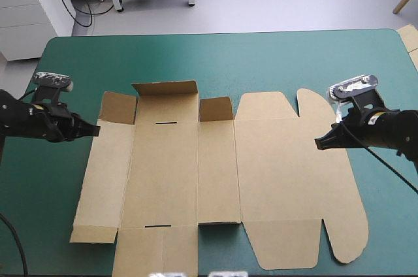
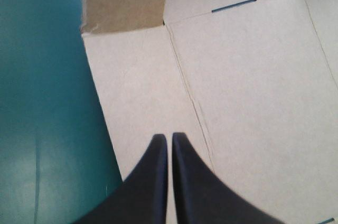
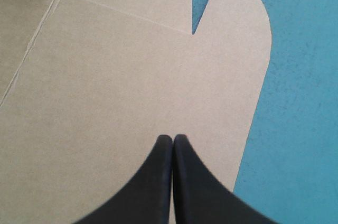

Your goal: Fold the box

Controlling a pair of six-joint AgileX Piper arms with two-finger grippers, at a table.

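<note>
While both arms are hanging in from the desk's left and right edges, the box [image 1: 274, 172] is lying opened out flat on the teal-green cover [image 1: 261, 61], sitting mid-desk and running down to the near edge. Three small flaps [image 1: 164, 97] along its far side are tilting up a little and showing darker, and the rest of the sheet is lying flat. Two thin slots [image 1: 166, 122] are showing in the wide panel, one toward the far edge and one toward the near edge. Two rounded tabs [image 1: 313, 104] are sticking out at the box's right end. The left claw [image 1: 96, 130] is hanging over the box's leftmost panel, just inside its left edge, with its black fingers [image 2: 153, 182] pressed together and pinching nothing. The right claw [image 1: 318, 143] is hanging over the big right-hand panel near the far rounded tab, its fingers also pressed together with nothing between them. Neither tip is touching the board. Some more brown board [image 1: 409, 36] is peeking in at the desk's far right corner.
</note>
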